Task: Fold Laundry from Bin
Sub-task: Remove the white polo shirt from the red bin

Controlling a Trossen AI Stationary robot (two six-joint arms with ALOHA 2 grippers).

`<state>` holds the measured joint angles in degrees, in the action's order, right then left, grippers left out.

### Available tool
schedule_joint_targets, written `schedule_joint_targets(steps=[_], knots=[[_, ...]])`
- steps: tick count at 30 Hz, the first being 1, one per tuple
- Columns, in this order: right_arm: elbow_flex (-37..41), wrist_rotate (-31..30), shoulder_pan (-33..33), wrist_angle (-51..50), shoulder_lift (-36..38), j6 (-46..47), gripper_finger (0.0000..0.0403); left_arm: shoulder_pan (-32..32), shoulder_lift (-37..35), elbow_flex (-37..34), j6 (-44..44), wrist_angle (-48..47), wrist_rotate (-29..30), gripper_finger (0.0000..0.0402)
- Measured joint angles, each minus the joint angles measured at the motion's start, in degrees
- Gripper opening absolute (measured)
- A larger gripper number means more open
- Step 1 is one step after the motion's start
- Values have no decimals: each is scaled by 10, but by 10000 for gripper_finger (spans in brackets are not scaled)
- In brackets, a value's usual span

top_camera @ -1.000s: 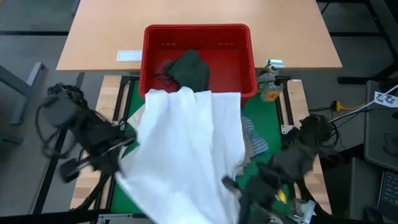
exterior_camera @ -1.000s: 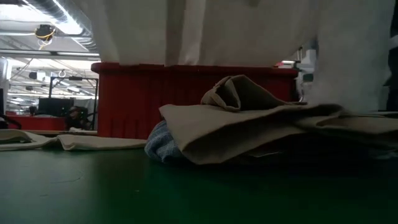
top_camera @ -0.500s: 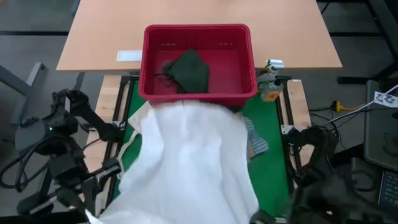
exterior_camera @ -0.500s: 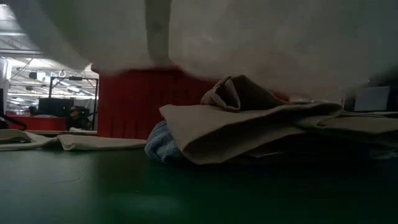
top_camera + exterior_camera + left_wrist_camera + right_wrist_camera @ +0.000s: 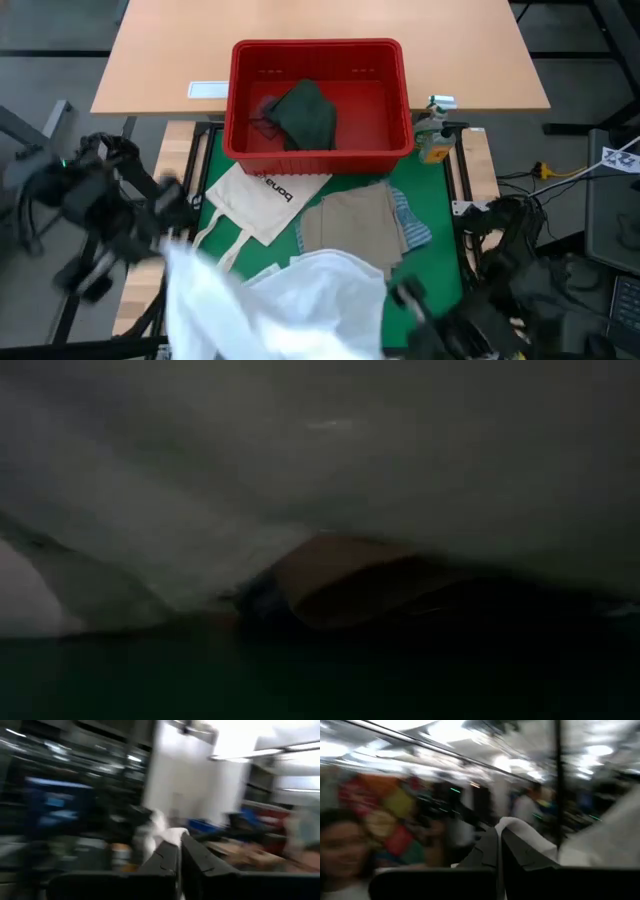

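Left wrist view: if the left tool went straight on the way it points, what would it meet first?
The white shirt pinched in the shut left tool comes first. Past that fold the way looks free; only blurred room background shows, and depth there is unclear.

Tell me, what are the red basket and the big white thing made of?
The red basket looks like hard, smooth plastic: its walls stand stiff and straight, with small slots near the rim. The big white thing looks like soft, matte cloth, probably a shirt: it bunches and sags in loose folds at the table's near edge.
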<state>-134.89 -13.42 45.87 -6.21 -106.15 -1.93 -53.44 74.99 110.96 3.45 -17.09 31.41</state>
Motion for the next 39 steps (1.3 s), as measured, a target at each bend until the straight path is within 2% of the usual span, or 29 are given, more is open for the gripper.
schedule_joint_targets(steps=[4, 7, 10, 12, 13, 16, 20, 21, 27, 30, 33, 39], knots=[[-1, -142, -14, -117, 39, 0, 5, 36, -40, 1, -52, -43, 147, 0], [-2, -280, -14, -232, 67, 1, 5, 76, -59, 1, -81, -99, 235, 0], [-2, -440, -14, -383, 83, 41, 5, 131, -67, 1, -78, -181, 265, 0], [-1, -512, -14, -496, 86, 123, 5, 168, -64, 1, -55, -239, 254, 0], [0, -529, -15, -549, 88, 172, 5, 185, -61, 1, -38, -266, 242, 0], [0, -513, -27, -687, 92, 315, 5, 240, -44, 0, 7, -330, 191, 0], [0, -424, -46, -833, 90, 477, 5, 312, 0, 0, 29, -350, 114, 0], [2, -398, -53, -843, 88, 507, 5, 326, 12, 0, 29, -350, 86, 0], [56, -281, -67, -840, 93, 552, 5, 409, 97, 0, 22, -349, -60, 0], [103, -257, -72, -837, 99, 567, 5, 449, 138, 0, 21, -348, -126, 0], [153, -216, -83, -837, 113, 527, 5, 487, 171, 0, 21, -345, -169, 0], [286, -200, -97, -838, 198, 571, 5, 540, 237, 0, 13, -293, -295, 0]])
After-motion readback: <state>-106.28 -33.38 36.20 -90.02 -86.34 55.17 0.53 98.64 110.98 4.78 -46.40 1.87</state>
